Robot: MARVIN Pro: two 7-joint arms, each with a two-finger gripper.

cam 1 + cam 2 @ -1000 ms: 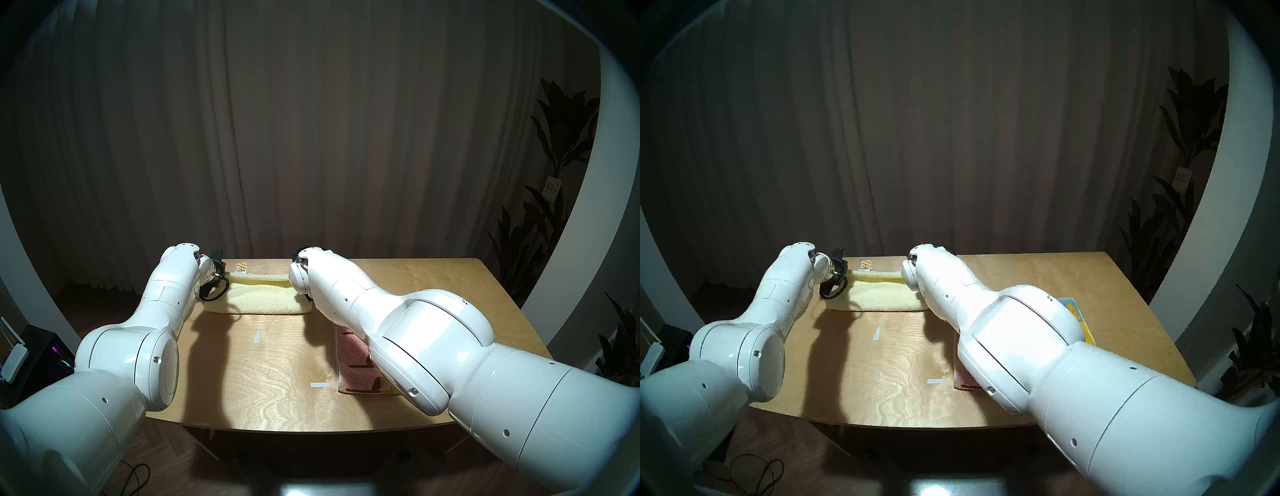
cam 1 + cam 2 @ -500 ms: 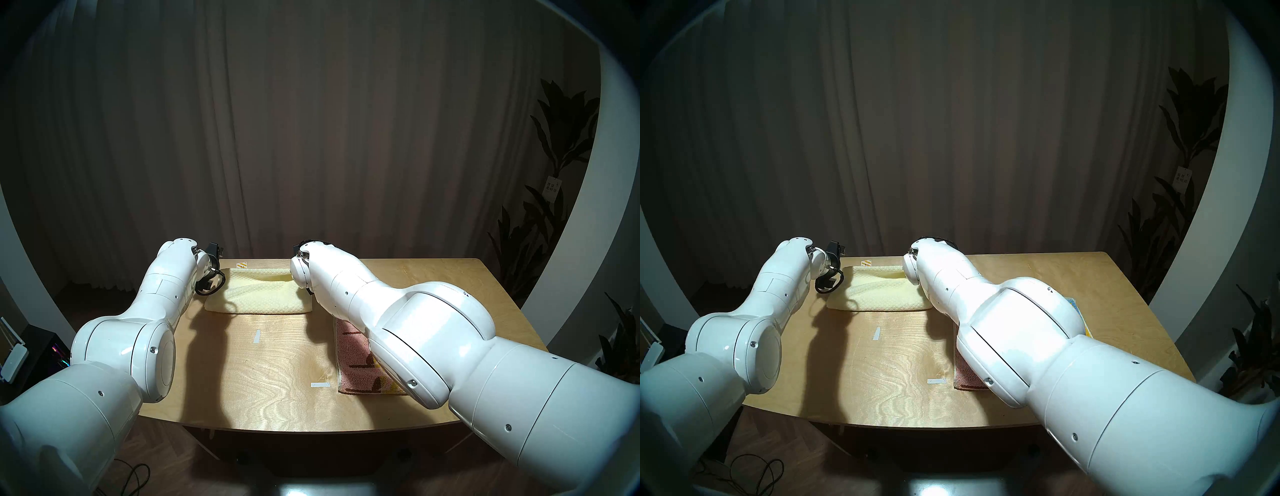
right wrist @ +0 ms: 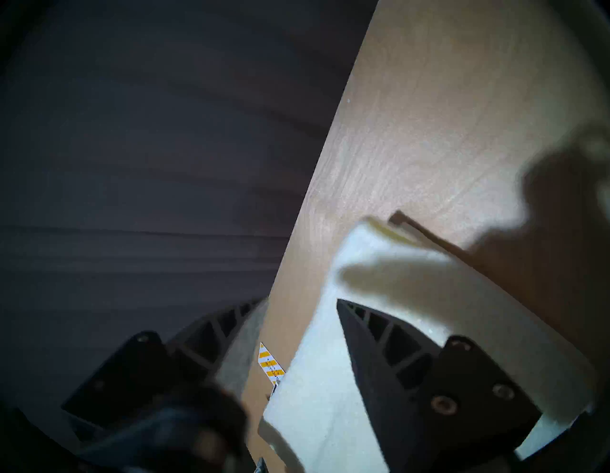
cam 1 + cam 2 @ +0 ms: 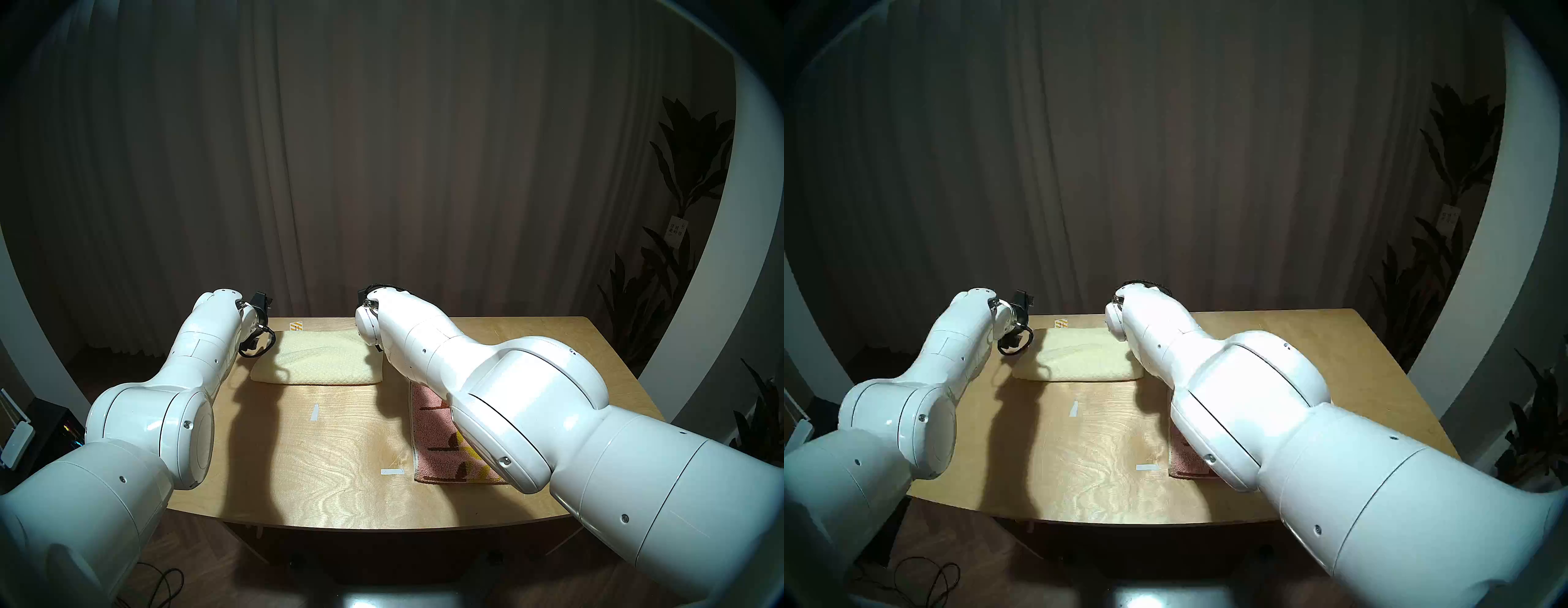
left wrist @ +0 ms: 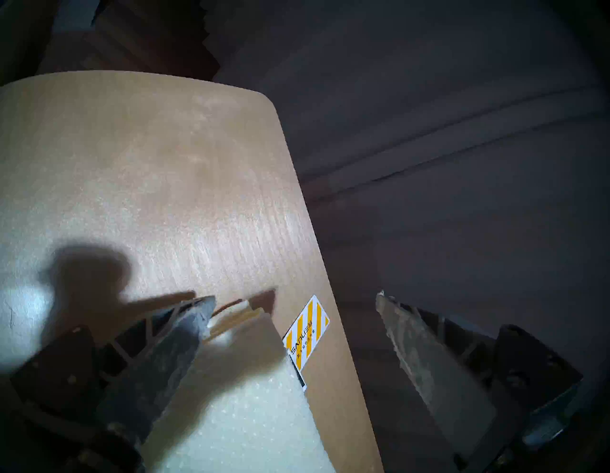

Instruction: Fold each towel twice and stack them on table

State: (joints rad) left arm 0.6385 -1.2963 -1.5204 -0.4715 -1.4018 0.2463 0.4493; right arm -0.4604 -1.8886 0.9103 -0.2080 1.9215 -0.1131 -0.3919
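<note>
The cream-yellow towel (image 4: 316,358) lies folded at the far left-middle of the table (image 4: 331,458), its top layer lying flat on the layer below. My left gripper (image 5: 295,297) hovers open over the towel's far left corner (image 5: 251,413), with nothing between its fingers. Over the far right corner (image 3: 379,264), my right gripper (image 3: 302,300) has its jaws apart and holds nothing. In the head views both grippers are partly hidden behind their wrists. The pink patterned towel (image 4: 437,433) lies flat at the right, largely covered by my right arm.
A yellow-striped sticker (image 4: 296,326) sits at the table's far edge, just behind the cream towel. Two white tape marks (image 4: 314,412) (image 4: 392,471) are on the wood. A dark curtain hangs right behind the far edge. Plants stand to the right.
Both grippers have let go of the cream towel's raised far edge, the left first. The flap dropped flat onto the lower layer, and both wrists rose slightly.
</note>
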